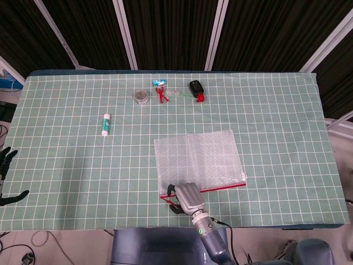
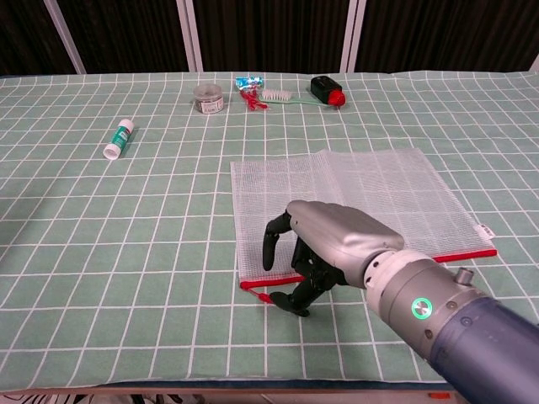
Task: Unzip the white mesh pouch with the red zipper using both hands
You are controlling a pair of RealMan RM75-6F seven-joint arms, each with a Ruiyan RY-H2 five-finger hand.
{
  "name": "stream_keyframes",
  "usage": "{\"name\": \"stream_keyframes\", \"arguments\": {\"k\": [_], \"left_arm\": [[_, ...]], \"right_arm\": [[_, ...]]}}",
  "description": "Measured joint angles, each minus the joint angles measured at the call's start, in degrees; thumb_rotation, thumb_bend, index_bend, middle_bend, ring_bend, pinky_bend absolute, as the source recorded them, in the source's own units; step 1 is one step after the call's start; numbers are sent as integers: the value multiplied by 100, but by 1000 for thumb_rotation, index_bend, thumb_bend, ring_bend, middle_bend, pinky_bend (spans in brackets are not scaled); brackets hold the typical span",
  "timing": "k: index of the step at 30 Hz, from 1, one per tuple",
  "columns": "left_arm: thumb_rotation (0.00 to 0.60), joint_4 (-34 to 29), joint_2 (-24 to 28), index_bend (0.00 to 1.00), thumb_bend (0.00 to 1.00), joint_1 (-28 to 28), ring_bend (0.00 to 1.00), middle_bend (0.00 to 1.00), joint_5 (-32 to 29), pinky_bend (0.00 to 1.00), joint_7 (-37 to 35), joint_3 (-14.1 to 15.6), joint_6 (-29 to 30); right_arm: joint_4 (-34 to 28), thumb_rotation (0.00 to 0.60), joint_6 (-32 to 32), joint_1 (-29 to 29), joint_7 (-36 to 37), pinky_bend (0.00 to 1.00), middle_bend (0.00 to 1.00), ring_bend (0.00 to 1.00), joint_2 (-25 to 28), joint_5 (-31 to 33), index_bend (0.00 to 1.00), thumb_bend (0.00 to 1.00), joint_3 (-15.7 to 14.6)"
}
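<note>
Head view, pouch: white mesh pouch (image 1: 197, 162) lies flat, running up and right from the right hand (image 1: 185, 197); red zipper (image 1: 223, 187) along its near edge.
Head view, left hand: left hand (image 1: 6, 172) at the far left edge — fingers apart, holding nothing.
Chest view, right hand: fingers (image 2: 271, 240) curled down over the zipper's left end; whether they pinch the pull — cannot tell.
</note>
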Motion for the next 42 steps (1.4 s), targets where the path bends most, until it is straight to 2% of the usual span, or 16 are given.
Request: {"name": "stream_keyframes", "arguments": {"k": [10,42], "left_arm": [[600,8,20,0,0,-13,0,0,2,0,-73,9,-31],[600,-10,46,0,0,-30,0,0,-29,0,-139,19,-77]], "right_arm": [[265,600,91,-34,-21,1000,1000,1000,-249,203,491,396,-61],[538,600,77,-179,214,1000,1000,1000,-408,254,519,449,-139]]}}
